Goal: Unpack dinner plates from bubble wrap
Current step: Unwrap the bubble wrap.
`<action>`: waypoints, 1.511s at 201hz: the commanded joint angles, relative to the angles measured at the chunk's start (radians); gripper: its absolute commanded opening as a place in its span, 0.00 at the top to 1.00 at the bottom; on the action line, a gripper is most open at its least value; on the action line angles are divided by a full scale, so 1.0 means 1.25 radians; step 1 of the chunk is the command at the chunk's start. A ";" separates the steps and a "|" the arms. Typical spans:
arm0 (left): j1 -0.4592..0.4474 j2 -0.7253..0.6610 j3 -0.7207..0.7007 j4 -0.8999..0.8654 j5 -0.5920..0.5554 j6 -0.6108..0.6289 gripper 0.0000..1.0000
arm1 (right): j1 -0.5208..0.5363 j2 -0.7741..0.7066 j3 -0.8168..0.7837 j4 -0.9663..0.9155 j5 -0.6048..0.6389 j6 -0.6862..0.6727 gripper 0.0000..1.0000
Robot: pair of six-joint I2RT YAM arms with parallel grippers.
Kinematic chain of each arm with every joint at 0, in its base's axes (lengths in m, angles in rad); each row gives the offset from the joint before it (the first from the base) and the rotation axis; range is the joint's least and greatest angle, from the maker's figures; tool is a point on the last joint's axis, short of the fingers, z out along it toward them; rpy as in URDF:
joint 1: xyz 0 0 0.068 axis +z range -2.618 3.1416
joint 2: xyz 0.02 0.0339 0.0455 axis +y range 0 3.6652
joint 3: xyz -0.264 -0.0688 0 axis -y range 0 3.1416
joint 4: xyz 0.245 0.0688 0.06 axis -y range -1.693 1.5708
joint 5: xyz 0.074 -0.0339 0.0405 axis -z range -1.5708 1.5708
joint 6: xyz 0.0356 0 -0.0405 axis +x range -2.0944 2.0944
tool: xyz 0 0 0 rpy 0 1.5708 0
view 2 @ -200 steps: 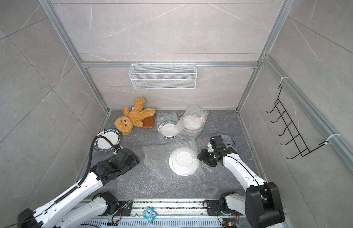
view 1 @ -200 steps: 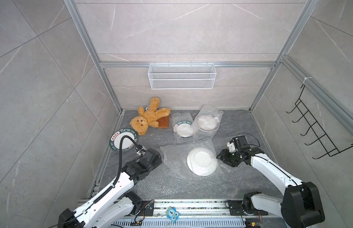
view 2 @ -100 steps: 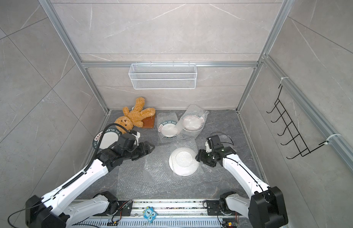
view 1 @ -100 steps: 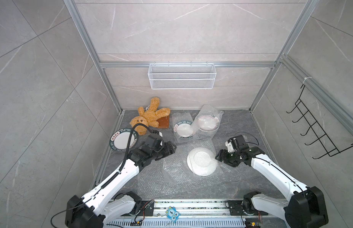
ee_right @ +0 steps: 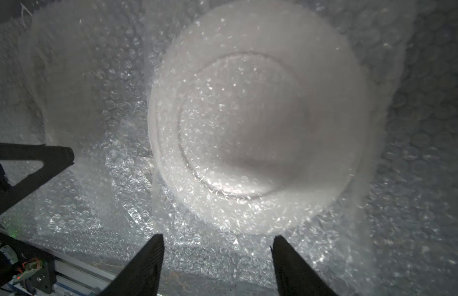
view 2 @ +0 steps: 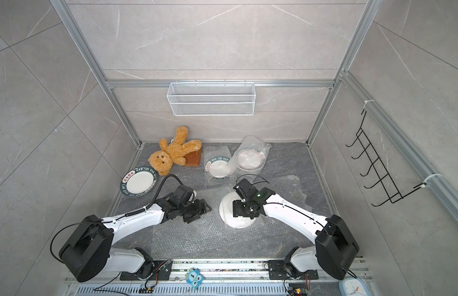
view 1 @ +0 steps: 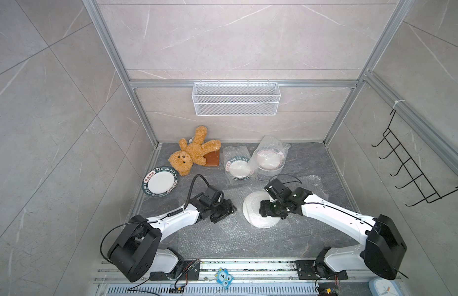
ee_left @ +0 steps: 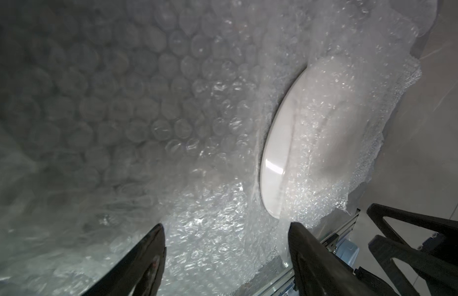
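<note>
Plate (view 1: 160,182) lettering in both top views

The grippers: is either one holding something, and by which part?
Nothing is held. The left gripper and right gripper are both open, near the plate.

Arms close in on the centre. The left gripper (view 1: 226,212) swings from the front-left floor, out toward the back, then in over the loose bubble wrap (view 1: 222,241), just left of the wrapped plate (view 1: 249,205). The right gripper (view 1: 261,208) slides from beside the plate's right edge to above it.
</note>
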 commanded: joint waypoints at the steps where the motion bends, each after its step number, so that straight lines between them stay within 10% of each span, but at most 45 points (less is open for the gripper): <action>1: -0.001 -0.001 -0.012 0.005 -0.015 -0.020 0.23 | 0.053 0.064 0.046 0.024 0.037 0.038 0.35; 226: 0.000 -0.036 -0.047 -0.062 -0.090 -0.016 0.24 | 0.234 0.337 0.206 -0.092 0.276 0.136 0.64; 303: 0.000 -0.041 -0.042 -0.063 -0.093 -0.013 0.25 | 0.234 0.270 0.213 -0.149 0.337 0.136 0.98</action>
